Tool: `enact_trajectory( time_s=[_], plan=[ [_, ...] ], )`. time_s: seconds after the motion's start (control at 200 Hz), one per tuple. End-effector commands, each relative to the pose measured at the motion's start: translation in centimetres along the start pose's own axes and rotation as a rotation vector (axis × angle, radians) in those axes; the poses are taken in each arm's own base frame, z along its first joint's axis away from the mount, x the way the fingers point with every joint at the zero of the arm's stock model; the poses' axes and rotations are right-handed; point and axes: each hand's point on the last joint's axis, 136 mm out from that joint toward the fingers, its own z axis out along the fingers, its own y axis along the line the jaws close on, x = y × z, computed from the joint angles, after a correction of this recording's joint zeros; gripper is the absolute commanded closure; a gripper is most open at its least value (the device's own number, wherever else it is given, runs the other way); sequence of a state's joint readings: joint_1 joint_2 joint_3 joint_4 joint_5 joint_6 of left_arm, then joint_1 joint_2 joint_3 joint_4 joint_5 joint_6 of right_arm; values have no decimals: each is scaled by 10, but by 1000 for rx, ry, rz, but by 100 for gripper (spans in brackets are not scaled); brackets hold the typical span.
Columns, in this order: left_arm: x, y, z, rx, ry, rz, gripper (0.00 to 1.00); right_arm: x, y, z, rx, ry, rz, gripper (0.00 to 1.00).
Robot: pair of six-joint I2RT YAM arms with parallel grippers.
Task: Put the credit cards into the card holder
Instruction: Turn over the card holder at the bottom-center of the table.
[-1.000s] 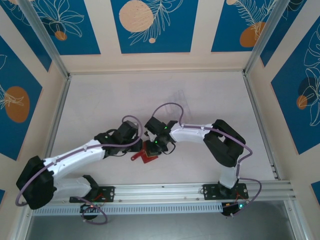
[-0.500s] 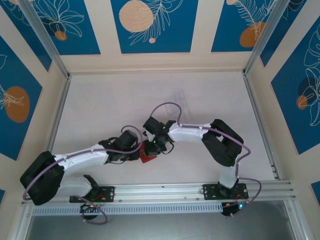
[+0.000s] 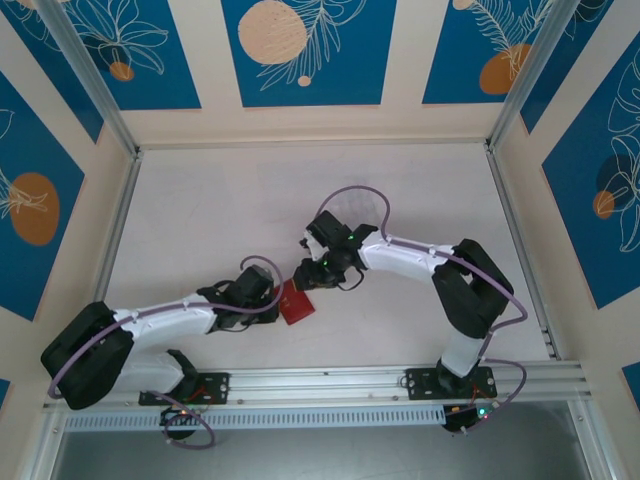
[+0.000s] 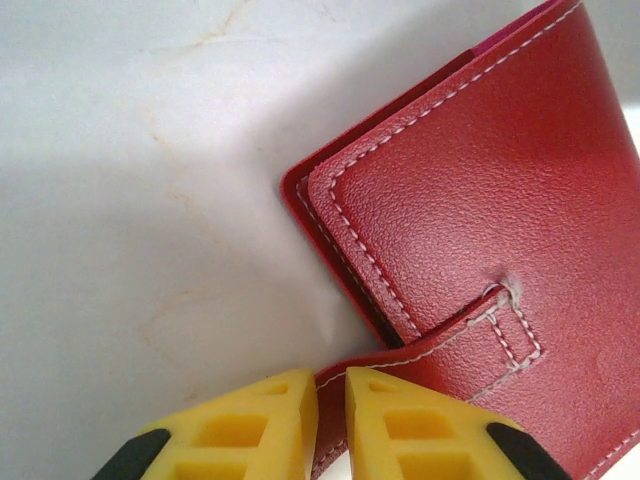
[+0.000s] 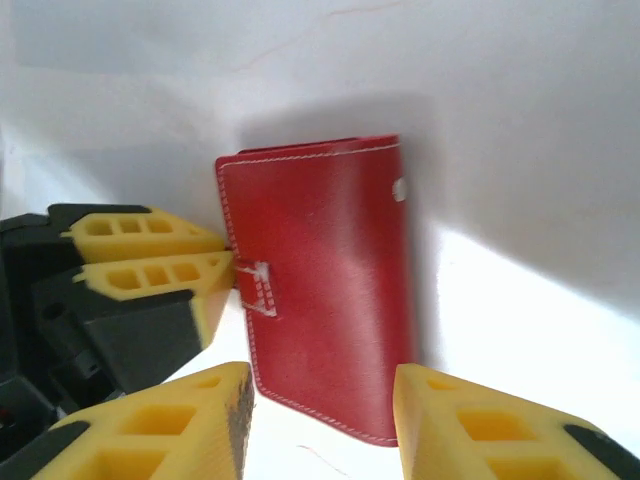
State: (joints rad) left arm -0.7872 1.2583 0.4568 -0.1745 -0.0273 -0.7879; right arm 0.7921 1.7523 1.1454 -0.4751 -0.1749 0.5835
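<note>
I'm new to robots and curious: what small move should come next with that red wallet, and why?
Probably the left gripper should pull the snap tab back to unfold the card holder: it pinches that tab, the holder lies shut on the table, and the right gripper hangs open above it, holding nothing.

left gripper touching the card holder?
Touching. Left wrist view: the left gripper is pinched shut on the snap tab of the card holder.

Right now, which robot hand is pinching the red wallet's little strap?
The left gripper: its jaws are closed on the snap tab of the card holder. The right gripper has its jaws open, gripping nothing.
</note>
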Motion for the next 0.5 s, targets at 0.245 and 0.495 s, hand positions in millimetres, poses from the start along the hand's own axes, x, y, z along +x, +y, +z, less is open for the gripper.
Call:
enact_trajectory(
  time_s=[0.245,0.495],
  plan=[
    [37,39,12,-105,92,-39,84,11,-3,41,-121,124,18,53],
    [40,43,15,-116,97,-37,84,15,16,44,-279,150,40,57]
  ],
)
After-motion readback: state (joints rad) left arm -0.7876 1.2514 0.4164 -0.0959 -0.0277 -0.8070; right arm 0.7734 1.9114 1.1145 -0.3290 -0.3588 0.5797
